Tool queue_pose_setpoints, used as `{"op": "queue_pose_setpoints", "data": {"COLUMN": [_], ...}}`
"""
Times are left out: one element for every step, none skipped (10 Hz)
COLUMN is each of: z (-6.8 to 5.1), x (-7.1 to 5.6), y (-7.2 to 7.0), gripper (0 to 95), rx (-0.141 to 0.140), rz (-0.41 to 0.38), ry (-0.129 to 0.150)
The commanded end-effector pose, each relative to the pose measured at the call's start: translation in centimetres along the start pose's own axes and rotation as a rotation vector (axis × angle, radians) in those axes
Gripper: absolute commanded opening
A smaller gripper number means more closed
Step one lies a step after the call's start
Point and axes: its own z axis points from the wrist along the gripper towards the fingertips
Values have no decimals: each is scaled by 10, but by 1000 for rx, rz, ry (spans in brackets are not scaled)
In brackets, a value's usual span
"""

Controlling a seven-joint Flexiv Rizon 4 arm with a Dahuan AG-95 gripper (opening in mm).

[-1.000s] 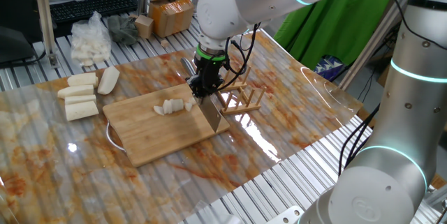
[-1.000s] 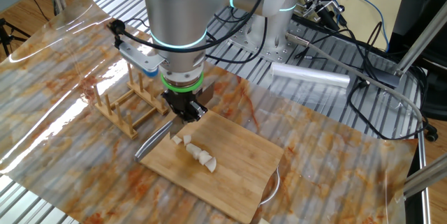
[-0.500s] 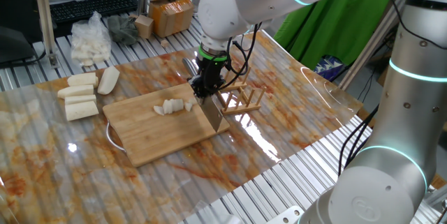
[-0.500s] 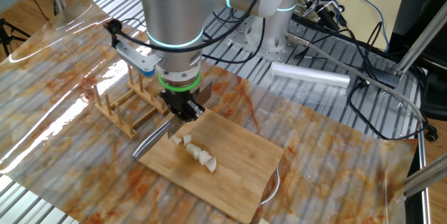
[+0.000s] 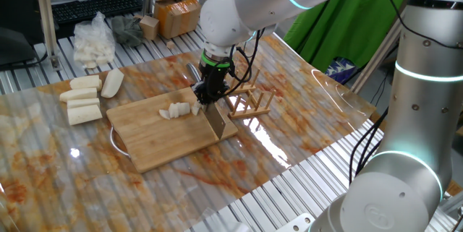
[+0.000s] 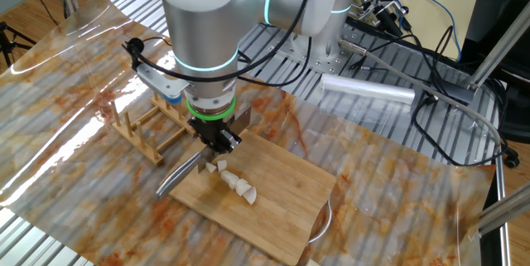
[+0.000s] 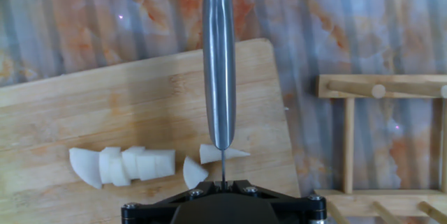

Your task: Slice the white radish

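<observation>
The white radish lies cut on the wooden cutting board point(image 5: 155, 142): a row of cream-white slices point(image 5: 179, 110), also in the other fixed view point(image 6: 235, 185). In the hand view the row point(image 7: 122, 166) lies left, one loose slice point(image 7: 194, 172) and the pointed tip piece point(image 7: 234, 153) lie under the blade. My gripper point(image 5: 206, 93) point(image 6: 217, 140) is shut on a knife point(image 7: 218, 56) with a steel handle. The blade stands edge-down at the tip piece; whether it touches is unclear. The fingertips are hidden in the hand view.
Several blocky white chunks point(image 5: 82, 98) lie left of the board, and a clear bag of white pieces point(image 5: 94, 40) behind them. A wooden rack point(image 5: 249, 103) point(image 6: 153, 125) point(image 7: 377, 140) stands right beside the gripper. A cardboard box point(image 5: 177, 14) sits at the back.
The gripper with the knife has shifted slightly toward the slices and lower over the board. The radish pieces have not moved.
</observation>
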Motion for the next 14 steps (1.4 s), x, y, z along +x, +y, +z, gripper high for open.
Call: {"op": "queue_pose_setpoints", "data": {"z": [3,-1,-5,-7,-10,-12,-21,-29,-36,-44,-49,-58,-68,-76], "x": [1,1,1,2,4,5,8,9,11,11,11,10,7,4], "y": [2,2,1,3,5,6,8,6,4,-1,-4,-9,-12,-16], "gripper": [0,0,0,0,0,0,0,0,0,0,0,0,0,0], "rx": [-4,5,-2,-9,-3,-4,1,-1,-1,3,3,6,13,17], "rz": [4,0,-4,-2,-3,-2,4,3,5,7,9,11,1,-4], "ry": [4,7,15,16,14,15,14,15,16,17,17,17,20,28]}}
